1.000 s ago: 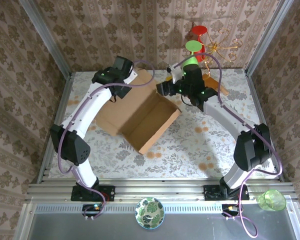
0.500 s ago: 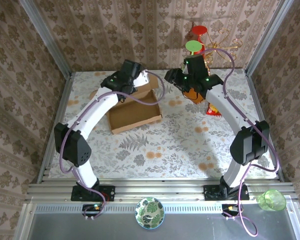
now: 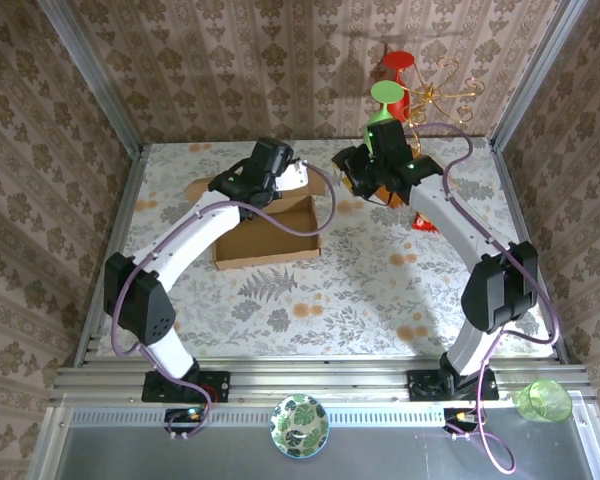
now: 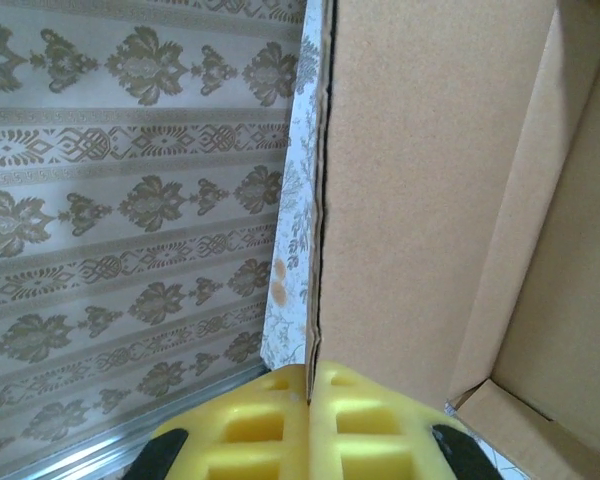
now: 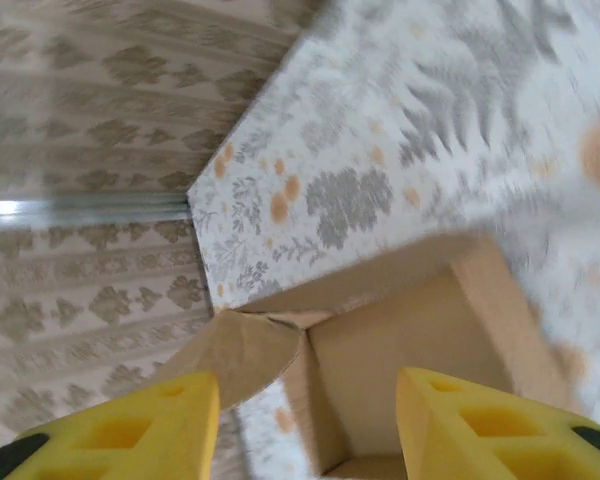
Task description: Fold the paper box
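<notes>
The paper box point(image 3: 265, 238) lies as a shallow light-brown cardboard tray on the patterned table, left of centre. My left gripper point(image 3: 288, 188) is at its far right rim, shut on the thin edge of an upright cardboard wall point(image 4: 420, 180). In the left wrist view the yellow fingers point(image 4: 250, 425) pinch that edge between them. My right gripper point(image 3: 350, 178) hovers just right of the box's far right corner, open. In the right wrist view the box's inner corner point(image 5: 410, 340) and a rounded flap point(image 5: 230, 350) lie beyond the spread fingers point(image 5: 140, 425), which touch nothing.
An orange object point(image 3: 382, 190) and a red packet point(image 3: 425, 222) lie under the right arm. A red and green stand point(image 3: 390, 85) and a gold wire ornament point(image 3: 448, 95) are at the back wall. A patterned plate point(image 3: 299, 425) and a green cup point(image 3: 542, 400) sit at the front.
The box, wide and tilted a second ago, has come down to a smaller flat tray further left. The left gripper moved right along its rim. The right gripper pulled back from the box.
</notes>
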{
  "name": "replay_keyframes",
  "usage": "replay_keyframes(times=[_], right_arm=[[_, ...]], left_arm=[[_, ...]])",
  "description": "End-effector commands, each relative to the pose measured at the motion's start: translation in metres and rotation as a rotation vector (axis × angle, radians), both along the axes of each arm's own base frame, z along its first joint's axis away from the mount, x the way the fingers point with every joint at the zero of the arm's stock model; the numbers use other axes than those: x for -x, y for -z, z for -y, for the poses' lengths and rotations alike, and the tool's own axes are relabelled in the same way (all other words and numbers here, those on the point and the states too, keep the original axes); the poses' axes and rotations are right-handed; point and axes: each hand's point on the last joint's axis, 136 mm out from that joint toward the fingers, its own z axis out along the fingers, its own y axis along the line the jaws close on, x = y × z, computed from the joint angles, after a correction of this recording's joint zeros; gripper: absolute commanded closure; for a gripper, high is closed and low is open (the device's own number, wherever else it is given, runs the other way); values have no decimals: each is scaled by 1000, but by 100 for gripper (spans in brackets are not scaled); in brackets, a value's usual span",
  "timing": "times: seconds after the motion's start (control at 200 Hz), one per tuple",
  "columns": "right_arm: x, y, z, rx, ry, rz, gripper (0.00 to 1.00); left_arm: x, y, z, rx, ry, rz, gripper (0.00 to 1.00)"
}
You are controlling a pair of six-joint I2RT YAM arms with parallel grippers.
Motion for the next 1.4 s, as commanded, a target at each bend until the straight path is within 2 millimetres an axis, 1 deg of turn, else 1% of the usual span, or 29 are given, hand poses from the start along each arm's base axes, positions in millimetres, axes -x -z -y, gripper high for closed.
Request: replay_keyframes(times=[0.0, 0.015, 0.025, 0.04, 0.06, 0.08, 0.09, 0.13, 0.16, 0.245, 0.34, 0.435, 0.525, 0.61, 0.685, 0.77, 0.99, 1.06, 1.105, 1.14, 1.16, 1.195, 1.215, 1.235, 1.28, 1.32, 1.36, 1.37, 1.395], right_arm=[[12, 6, 5, 353, -245, 421, 49], [17, 11, 5, 385, -276, 464, 49], [18, 8, 4, 402, -291, 506, 49], [23, 13, 3, 425, -318, 544, 48], [27, 10, 2, 460, -347, 619, 47], [32, 14, 2, 491, -374, 667, 46], [33, 13, 1, 505, -385, 695, 45], [38, 20, 0, 556, -435, 753, 42], [40, 26, -2, 582, -479, 762, 41], [36, 38, -8, 645, -580, 732, 38], [26, 36, -14, 692, -609, 771, 38], [13, 36, -12, 753, -603, 772, 38], [9, 31, -21, 735, -635, 792, 39], [9, 30, -31, 711, -680, 791, 42], [9, 31, -38, 695, -697, 791, 47], [9, 37, -44, 677, -719, 775, 52], [1, 45, -51, 679, -729, 748, 66], [-2, 45, -53, 673, -730, 745, 73], [-4, 46, -54, 677, -732, 745, 80], [-4, 46, -54, 680, -731, 745, 88], [-5, 46, -53, 686, -730, 747, 93], [-6, 47, -52, 696, -729, 746, 100], [-7, 47, -51, 700, -727, 746, 100], [-7, 48, -50, 704, -724, 744, 100], [-9, 47, -46, 706, -715, 743, 100], [-10, 47, -42, 708, -707, 742, 100], [-11, 48, -39, 707, -704, 737, 100], [-11, 47, -38, 708, -703, 738, 100], [-11, 48, -36, 708, -704, 737, 100]], left_arm=[[11, -17, 0, 70, 28, -53, 100], [11, -16, 0, 70, 31, -61, 100], [12, -15, 1, 70, 35, -67, 100], [12, -15, 0, 72, 36, -71, 100], [13, -14, 1, 72, 41, -77, 100], [14, -13, 1, 76, 46, -82, 100], [15, -13, 2, 77, 49, -85, 100], [17, -12, 4, 84, 62, -96, 100], [18, -12, 5, 88, 69, -102, 100], [21, -11, 8, 97, 89, -120, 100], [21, -10, 11, 102, 99, -126, 100], [22, -10, 14, 112, 104, -136, 100], [22, -10, 14, 116, 105, -139, 100], [21, -8, 14, 116, 102, -142, 100], [20, -8, 16, 121, 99, -143, 100], [18, -7, 17, 128, 94, -142, 100], [19, -9, 21, 178, 88, -155, 100], [19, -11, 23, 211, 81, -161, 100], [19, -14, 25, 237, 76, -165, 100], [19, -17, 25, 268, 67, -169, 100], [19, -20, 25, 292, 60, -168, 92], [18, -27, 22, 348, 38, -170, 67], [16, -31, 20, 385, 20, -170, 55], [15, -37, 17, 421, 5, -165, 47], [12, -48, 8, 513, -37, -170, 35], [9, -55, -6, 589, -84, -167, 27], [7, -59, -19, 648, -134, -157, 23], [3, -60, -29, 662, -160, -149, 22], [1, -59, -43, 690, -197, -150, 22]])
